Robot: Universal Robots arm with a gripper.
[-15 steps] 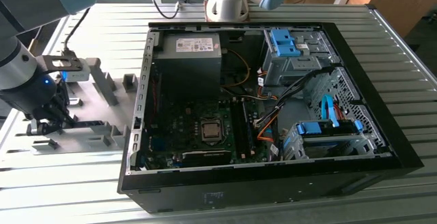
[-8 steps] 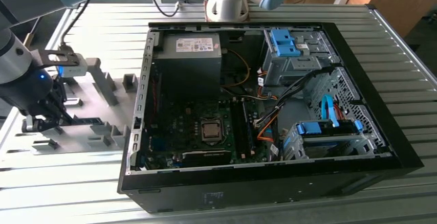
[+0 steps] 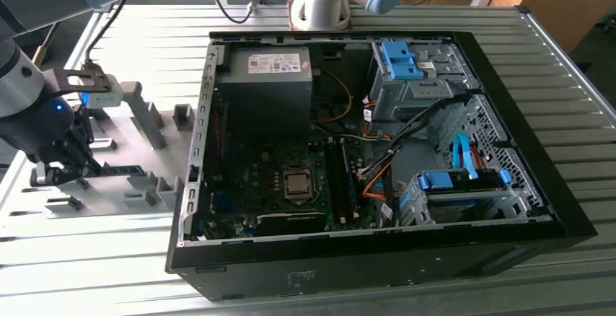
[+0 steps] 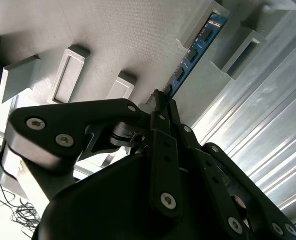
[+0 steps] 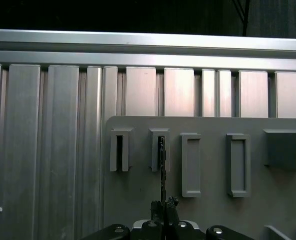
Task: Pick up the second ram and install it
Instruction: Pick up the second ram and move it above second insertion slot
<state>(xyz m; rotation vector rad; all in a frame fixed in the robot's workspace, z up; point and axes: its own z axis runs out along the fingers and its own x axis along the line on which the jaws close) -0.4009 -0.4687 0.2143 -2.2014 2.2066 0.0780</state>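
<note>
The second ram is a thin blue-green stick with dark chips, standing on edge in the slots of the grey fixture plate. My gripper is shut on its near end, fingers pinched on either side of the board. In the first wrist view the second ram shows edge-on as a dark line running from a fixture block to my gripper. In the exterior view my gripper sits low over the fixture plate at that view's left, with the second ram beside it.
An open computer case lies to the exterior view's right of the fixture, with the motherboard's memory slots, a power supply and blue drive-bay clips. Another arm's base stands behind it. Grey fixture blocks rise from the plate.
</note>
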